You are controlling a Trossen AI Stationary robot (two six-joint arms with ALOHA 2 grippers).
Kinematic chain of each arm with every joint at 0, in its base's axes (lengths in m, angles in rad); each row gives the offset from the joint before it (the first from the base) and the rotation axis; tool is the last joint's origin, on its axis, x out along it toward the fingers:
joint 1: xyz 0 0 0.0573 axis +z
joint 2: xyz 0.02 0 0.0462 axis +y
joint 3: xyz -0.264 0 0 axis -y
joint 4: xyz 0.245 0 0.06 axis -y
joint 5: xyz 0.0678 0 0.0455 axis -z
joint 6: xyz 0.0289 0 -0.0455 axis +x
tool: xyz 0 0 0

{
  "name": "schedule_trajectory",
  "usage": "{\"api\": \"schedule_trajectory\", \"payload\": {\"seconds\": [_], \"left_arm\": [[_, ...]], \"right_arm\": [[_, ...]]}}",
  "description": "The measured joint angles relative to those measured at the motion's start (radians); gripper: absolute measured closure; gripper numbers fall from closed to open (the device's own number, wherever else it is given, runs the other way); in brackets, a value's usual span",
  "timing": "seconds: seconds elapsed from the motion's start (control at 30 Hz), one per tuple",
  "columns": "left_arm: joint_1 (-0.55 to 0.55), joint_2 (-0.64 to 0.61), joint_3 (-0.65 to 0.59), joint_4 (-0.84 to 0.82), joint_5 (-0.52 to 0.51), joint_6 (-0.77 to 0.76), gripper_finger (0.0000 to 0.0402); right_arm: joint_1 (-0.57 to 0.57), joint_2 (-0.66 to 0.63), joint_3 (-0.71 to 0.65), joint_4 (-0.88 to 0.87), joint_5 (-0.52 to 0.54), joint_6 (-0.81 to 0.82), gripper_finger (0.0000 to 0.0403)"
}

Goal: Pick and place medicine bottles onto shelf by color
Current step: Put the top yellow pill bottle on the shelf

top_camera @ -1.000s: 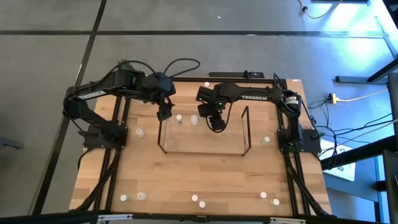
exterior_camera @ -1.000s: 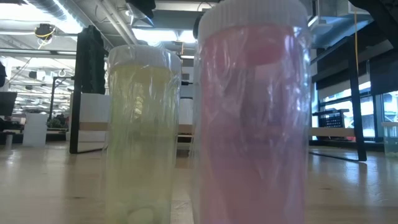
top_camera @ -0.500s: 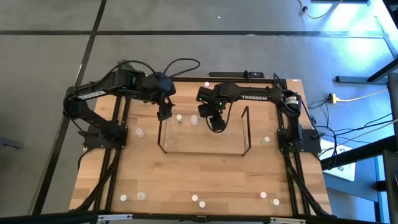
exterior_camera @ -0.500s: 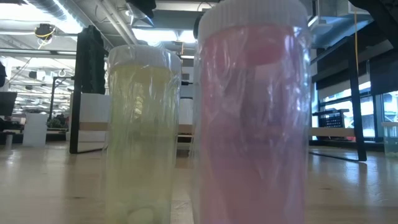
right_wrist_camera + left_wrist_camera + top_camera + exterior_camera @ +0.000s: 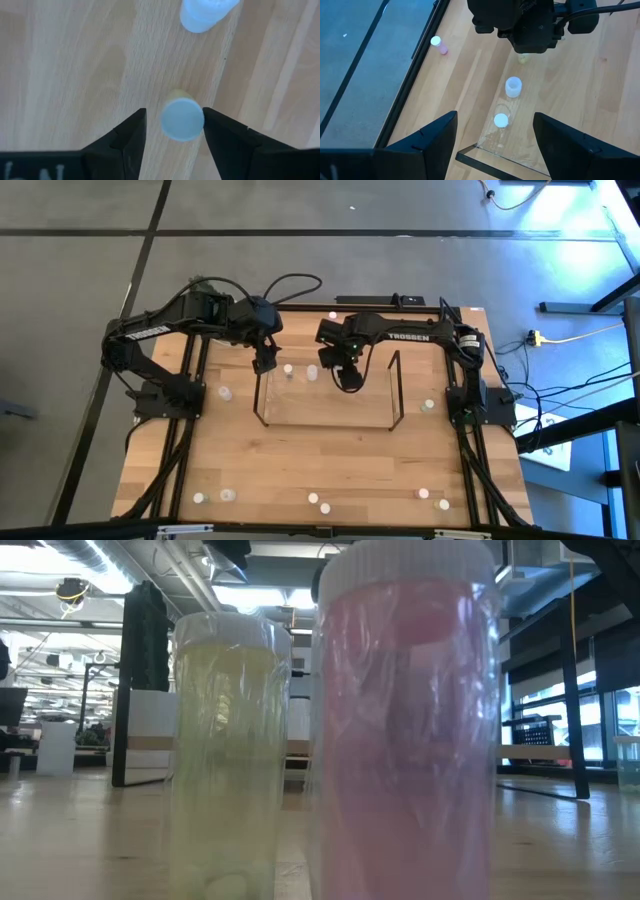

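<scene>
The clear shelf [image 5: 325,422] with a dark wire frame stands at the table's middle. My right gripper [image 5: 348,380] is over its far part, pointing down and open. Its fingers stand on either side of an upright yellowish bottle with a white cap [image 5: 182,119], which also shows in the left wrist view [image 5: 522,59]. My left gripper [image 5: 264,364] is open and empty over the shelf's far left corner [image 5: 490,159]. Two white-capped bottles [image 5: 500,120] [image 5: 513,86] stand on the shelf beyond it. My right gripper's fingers come from above around the yellowish bottle's cap [image 5: 196,116]. One finger [image 5: 220,131] lies at the cap's edge, and a gap shows on the other side. I cannot tell whether it touches.
A pink bottle [image 5: 438,45] stands outside the shelf near the table's far edge. Loose bottles stand at the left [image 5: 225,393], at the right [image 5: 428,405], and along the near edge [image 5: 228,494] [image 5: 423,493]. Close to the low camera stand a yellowish bottle [image 5: 230,750] and a pink one [image 5: 405,720].
</scene>
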Motion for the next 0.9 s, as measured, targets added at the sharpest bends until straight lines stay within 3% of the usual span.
{"api": "schedule_trajectory", "payload": {"seconds": [0.9], "left_arm": [[0.000,0.000,0.000,0.000,0.001,0.000,0.0147]], "right_arm": [[0.000,-0.003,0.043,-0.097,0.000,0.003,0.0208]]}}
